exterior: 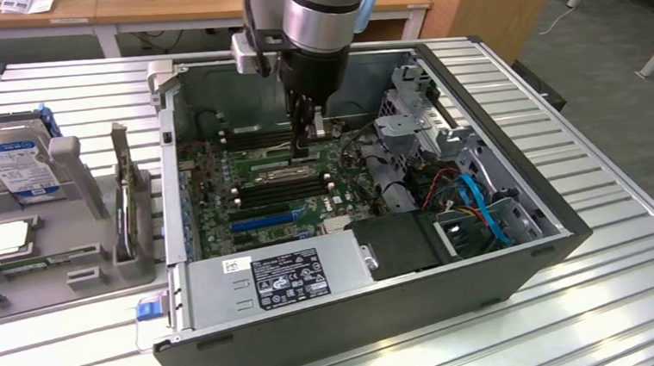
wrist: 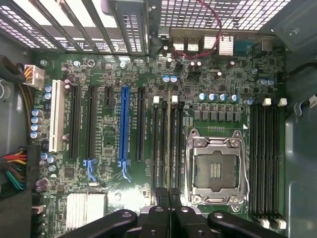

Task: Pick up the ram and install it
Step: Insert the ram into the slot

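Green and thin, the ram (wrist: 170, 144) stands edge-on between the gripper's (wrist: 170, 192) nearly closed fingers, which pinch it over the black memory slots (wrist: 154, 144) beside the CPU socket (wrist: 216, 168), inside the computer case (exterior: 350, 337), in the exterior view's upper middle.

Open computer case (exterior: 350, 332) on slatted table (exterior: 618, 301), hard drive (exterior: 12, 162) beside it
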`<action>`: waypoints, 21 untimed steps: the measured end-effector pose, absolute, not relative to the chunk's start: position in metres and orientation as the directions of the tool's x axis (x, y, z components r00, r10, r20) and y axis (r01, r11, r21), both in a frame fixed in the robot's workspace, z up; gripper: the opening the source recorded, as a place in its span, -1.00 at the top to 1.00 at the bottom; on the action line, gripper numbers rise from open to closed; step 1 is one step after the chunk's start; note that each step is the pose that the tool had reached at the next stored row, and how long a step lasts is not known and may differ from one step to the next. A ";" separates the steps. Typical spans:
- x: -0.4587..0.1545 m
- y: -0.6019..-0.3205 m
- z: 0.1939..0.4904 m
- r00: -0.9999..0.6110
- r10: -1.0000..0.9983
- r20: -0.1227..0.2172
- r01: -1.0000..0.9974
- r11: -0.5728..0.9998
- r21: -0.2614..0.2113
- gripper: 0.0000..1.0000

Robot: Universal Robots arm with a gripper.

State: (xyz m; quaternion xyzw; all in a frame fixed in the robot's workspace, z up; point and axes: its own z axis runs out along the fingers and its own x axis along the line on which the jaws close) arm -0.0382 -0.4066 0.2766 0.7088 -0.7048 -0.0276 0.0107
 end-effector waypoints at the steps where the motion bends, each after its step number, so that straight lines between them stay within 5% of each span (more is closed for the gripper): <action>1: -0.038 -0.407 0.276 0.005 -1.000 -0.024 -0.999 -0.006 0.054 0.77; 21: -0.038 -0.407 0.262 0.005 -1.000 -0.024 -0.999 -0.006 0.054 0.77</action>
